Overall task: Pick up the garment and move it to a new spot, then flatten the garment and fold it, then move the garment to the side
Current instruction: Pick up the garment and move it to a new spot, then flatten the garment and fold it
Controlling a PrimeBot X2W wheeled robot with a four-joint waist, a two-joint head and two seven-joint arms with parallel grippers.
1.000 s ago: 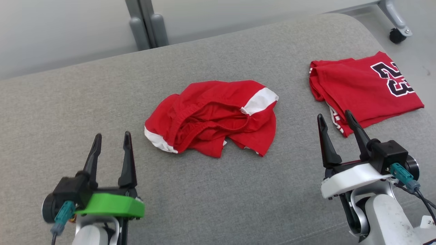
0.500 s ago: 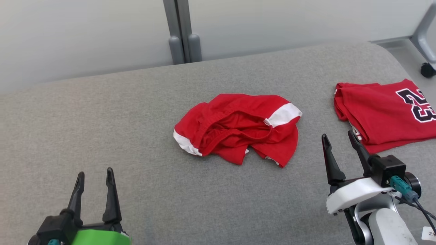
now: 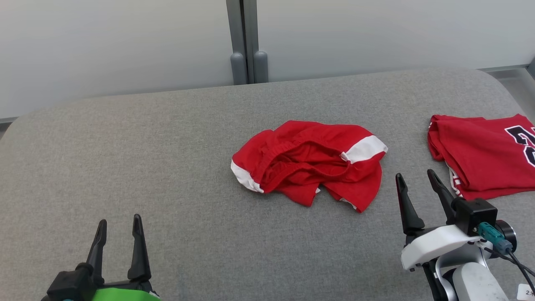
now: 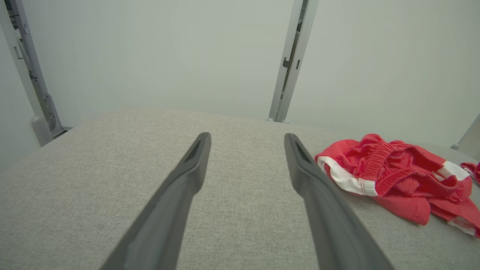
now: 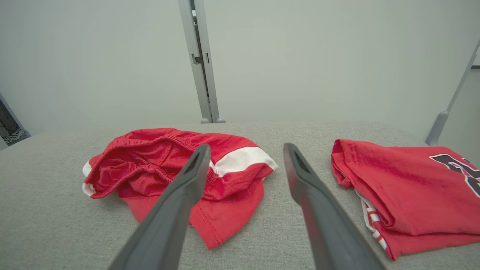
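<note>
Two empty pincers, left gripper and right gripper, spread wide, near-side of a crumpled red garment with white bands on a coarse grey cushion; folded jersey at right.

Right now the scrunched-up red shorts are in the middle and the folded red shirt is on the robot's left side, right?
Not quite. The folded red shirt is on the robot's right side, as the head view shows. The scrunched-up red shorts are in the middle.
</note>
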